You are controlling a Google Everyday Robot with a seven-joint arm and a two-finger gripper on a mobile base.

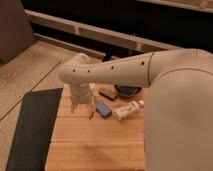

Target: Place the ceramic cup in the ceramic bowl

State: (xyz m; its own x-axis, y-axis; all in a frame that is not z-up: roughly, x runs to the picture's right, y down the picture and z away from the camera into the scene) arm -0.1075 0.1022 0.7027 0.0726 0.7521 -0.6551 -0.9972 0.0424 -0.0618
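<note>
My arm reaches from the right across the wooden table, and its wrist bends down at the table's back left. The gripper hangs there, well above the table top. The dark blue-black ceramic bowl stands at the back of the table, right of the gripper, half hidden under my forearm. I cannot make out the cream-white ceramic cup apart from the pale gripper; it may be hidden at or behind it.
A small dark rectangular block lies between the gripper and the bowl. A blue object and a white labelled bottle on its side lie in front of them. A black mat borders the table's left edge.
</note>
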